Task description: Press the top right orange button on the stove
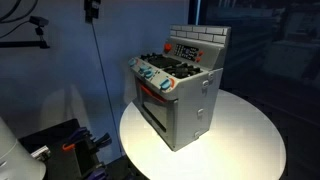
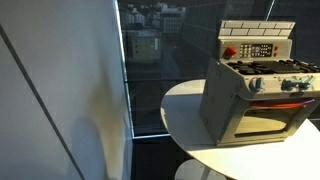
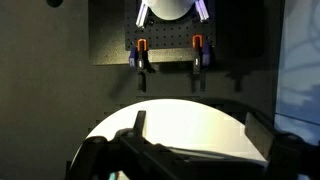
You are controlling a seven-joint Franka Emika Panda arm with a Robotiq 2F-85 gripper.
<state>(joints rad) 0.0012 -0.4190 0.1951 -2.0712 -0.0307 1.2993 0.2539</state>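
A grey toy stove (image 1: 180, 95) stands on a round white table (image 1: 245, 135); both exterior views show it (image 2: 250, 90). Its upright back panel carries an orange-red button (image 1: 167, 47) beside a strip of small keys, and the button also shows in the other exterior view (image 2: 230, 52). Blue knobs line the stove's front edge. My gripper (image 3: 198, 128) appears in the wrist view, with its two dark fingers wide apart and nothing between them. It looks across the white table top (image 3: 190, 125). A bit of the stove shows at the bottom edge of the wrist view.
A dark pegboard with orange-handled clamps (image 3: 168, 50) stands behind the table in the wrist view. A dark window (image 2: 150, 60) and a pale wall (image 2: 60, 100) lie beside the table. Dark equipment (image 1: 70, 145) sits low near the table's edge.
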